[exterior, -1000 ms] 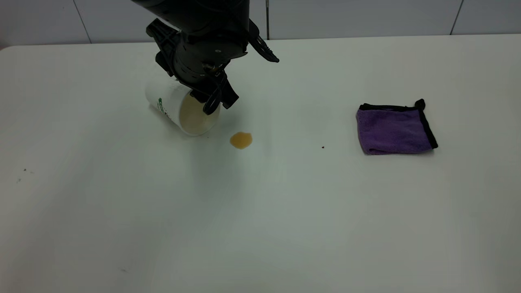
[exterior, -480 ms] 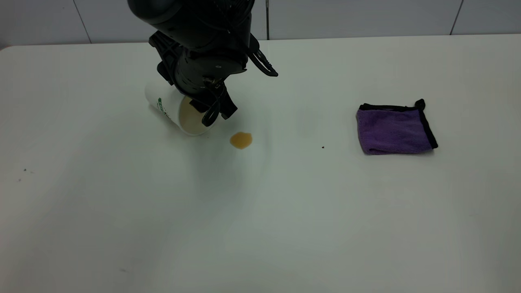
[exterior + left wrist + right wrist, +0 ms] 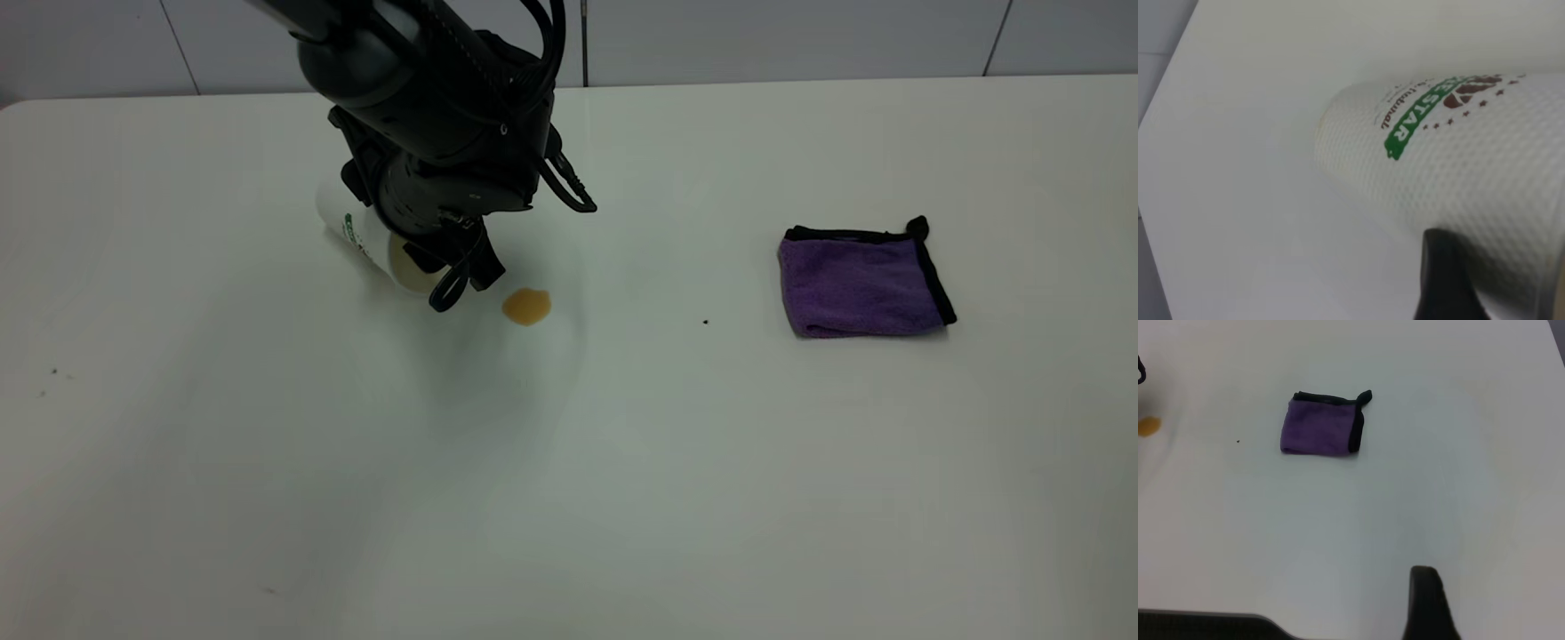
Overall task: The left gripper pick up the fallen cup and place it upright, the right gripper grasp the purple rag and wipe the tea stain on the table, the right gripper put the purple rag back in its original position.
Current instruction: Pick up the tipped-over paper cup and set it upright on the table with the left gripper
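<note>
The cup [image 3: 338,222] lies on its side on the table [image 3: 622,462], mouth toward the tea stain [image 3: 526,306]. My left gripper [image 3: 444,267] is low over the cup's mouth end and hides most of the opening. In the left wrist view one black finger [image 3: 1441,273] rests beside the cup's wall [image 3: 1458,153], near the rim. The jaws stand open across the cup, which is still on the table. The purple rag [image 3: 858,284] lies folded far to the right. My right gripper is out of the exterior view. Its wrist view shows one finger [image 3: 1425,603] and the rag [image 3: 1319,430] well ahead.
A tiny black speck [image 3: 706,322] lies between the stain and the rag. A few faint specks [image 3: 53,372] dot the table's left side. A grey panelled wall runs behind the far table edge. The stain also shows in the right wrist view [image 3: 1148,425].
My left arm has come down and forward over the cup, covering more of its mouth. The cup, stain and rag have not moved.
</note>
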Robot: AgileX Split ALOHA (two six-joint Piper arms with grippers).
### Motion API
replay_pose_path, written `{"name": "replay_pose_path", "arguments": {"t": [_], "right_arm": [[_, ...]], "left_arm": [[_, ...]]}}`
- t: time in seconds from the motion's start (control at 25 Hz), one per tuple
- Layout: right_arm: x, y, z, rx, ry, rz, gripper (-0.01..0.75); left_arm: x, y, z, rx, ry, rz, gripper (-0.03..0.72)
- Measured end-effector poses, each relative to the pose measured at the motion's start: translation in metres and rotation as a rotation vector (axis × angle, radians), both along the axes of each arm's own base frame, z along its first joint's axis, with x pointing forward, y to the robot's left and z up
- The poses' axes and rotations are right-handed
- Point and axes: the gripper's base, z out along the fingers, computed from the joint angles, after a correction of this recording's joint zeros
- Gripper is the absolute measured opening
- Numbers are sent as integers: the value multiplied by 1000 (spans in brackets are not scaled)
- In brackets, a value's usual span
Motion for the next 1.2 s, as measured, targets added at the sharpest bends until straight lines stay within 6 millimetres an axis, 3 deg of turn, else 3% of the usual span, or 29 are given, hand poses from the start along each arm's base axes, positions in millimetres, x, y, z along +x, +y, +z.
{"name": "replay_pose_path", "arguments": {"t": [0.48, 0.6, 0.88, 1.0, 1.2], "right_arm": [[0, 0, 0, 0, 0, 0, 533], [0, 0, 0, 0, 0, 0, 533], [0, 0, 0, 0, 0, 0, 533], [0, 0, 0, 0, 0, 0, 533], [0, 0, 0, 0, 0, 0, 533]], "left_arm": [[5, 4, -16, 71, -112, -33, 452], [4, 6, -18, 79, -126, -16, 378], [6, 11, -11, 151, -177, 17, 5], [6, 10, -7, 173, -157, -3, -25], [14, 13, 22, 58, -30, -19, -26]]}}
